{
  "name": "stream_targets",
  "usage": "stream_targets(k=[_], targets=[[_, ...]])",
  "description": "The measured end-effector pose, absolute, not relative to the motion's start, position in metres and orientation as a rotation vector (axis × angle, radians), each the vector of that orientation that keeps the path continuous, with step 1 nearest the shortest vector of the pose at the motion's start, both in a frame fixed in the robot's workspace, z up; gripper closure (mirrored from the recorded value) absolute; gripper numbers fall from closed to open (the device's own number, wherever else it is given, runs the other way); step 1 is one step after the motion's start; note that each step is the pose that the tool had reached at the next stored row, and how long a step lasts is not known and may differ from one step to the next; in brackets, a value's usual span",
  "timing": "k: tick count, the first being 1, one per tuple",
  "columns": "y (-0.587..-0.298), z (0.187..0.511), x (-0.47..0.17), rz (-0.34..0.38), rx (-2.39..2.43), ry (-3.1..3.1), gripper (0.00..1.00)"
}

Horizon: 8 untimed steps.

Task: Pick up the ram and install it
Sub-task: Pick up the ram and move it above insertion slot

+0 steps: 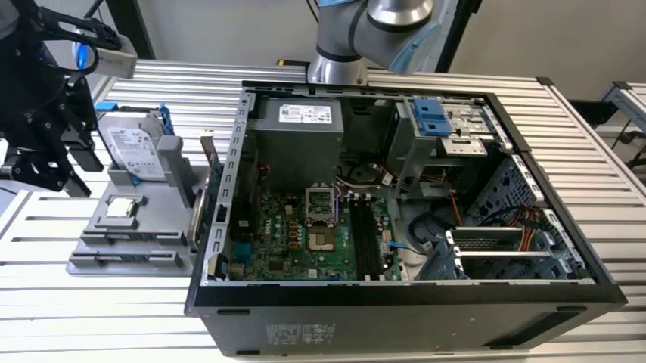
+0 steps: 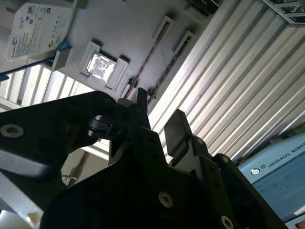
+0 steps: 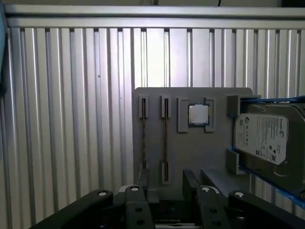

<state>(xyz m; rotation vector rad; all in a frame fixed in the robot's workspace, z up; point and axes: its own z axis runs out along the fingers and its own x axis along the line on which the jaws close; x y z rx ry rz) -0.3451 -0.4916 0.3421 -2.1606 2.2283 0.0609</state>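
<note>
The ram (image 3: 165, 138) is a thin dark stick standing on edge in a slot of the grey holder (image 3: 190, 152). It also appears as a dark line in the second wrist view (image 2: 145, 64) and near the holder's front in the exterior view (image 1: 136, 242). A similar thin line fills the neighbouring slot (image 3: 144, 138); I cannot tell what it is. My gripper (image 3: 167, 183) is open and holds nothing. Its gap lines up with the ram, short of the holder's edge. In the exterior view the gripper (image 1: 35, 162) hangs at the holder's left.
The holder also carries a square silver processor chip (image 3: 198, 114) and a hard drive in a blue frame (image 3: 267, 140). To the exterior view's right lies the open computer case (image 1: 242, 189), with long black memory slots (image 1: 365, 234) on its green motherboard. Everything rests on a ribbed metal table (image 3: 71, 119).
</note>
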Motion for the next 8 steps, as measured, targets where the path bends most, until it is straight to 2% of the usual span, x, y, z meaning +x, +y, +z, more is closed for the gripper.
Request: stream_targets(k=[8], targets=[[-0.496,0.328,-0.345,0.061,-2.161,2.229,0.0]])
